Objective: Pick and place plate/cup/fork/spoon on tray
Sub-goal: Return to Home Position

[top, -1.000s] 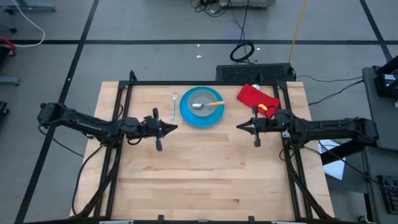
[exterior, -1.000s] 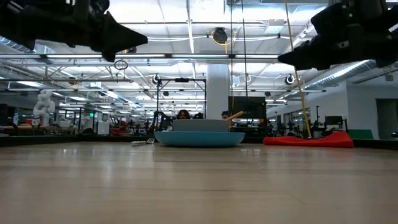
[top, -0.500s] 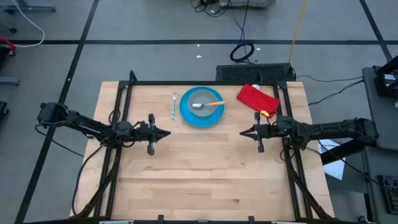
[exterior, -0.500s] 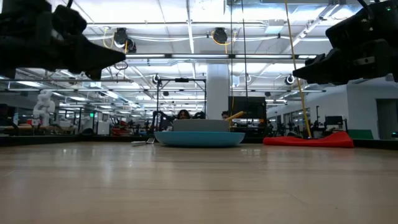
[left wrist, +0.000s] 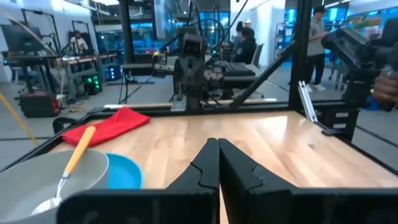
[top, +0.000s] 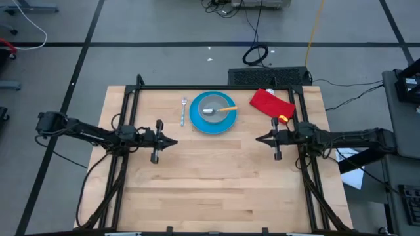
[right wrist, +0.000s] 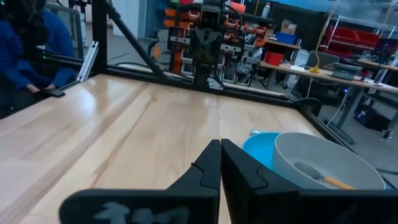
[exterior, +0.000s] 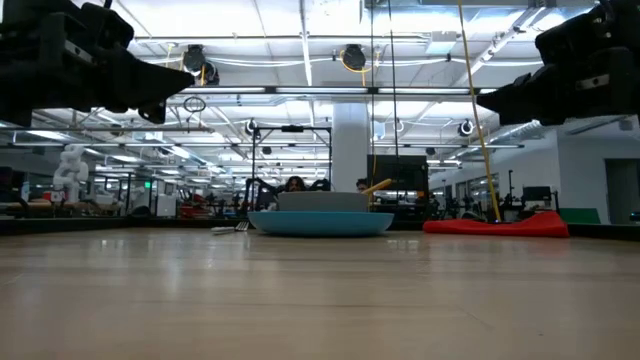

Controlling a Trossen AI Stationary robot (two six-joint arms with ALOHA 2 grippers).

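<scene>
My left fingers (top: 169,140) pressed together, mid-left in the high view, right fingers (top: 261,138) together mid-right, spoon (top: 226,108) in cup (top: 215,100) on plate (top: 197,123)

Grey cup (top: 211,100) with spoon (top: 220,109) on plate (top: 197,122), fork (top: 183,111) beside

The counter (top: 216,177) is pale wood in planks, its grain plain to see, with a soft satin sheen in the low view. The plate (top: 199,124) looks like smooth, glossy blue plastic. The cup (left wrist: 37,177) is opaque grey, smooth and rather matt. The fork (top: 184,110) is bright bare metal. The spoon (top: 220,109) has a shiny metal bowl and a smooth orange handle. The red cloth (top: 270,103) is soft and creased. The left gripper (left wrist: 218,144) and right gripper (right wrist: 221,144) have dark, matt fingers (left wrist: 199,174). The frame (top: 197,87) is black metal.
</scene>
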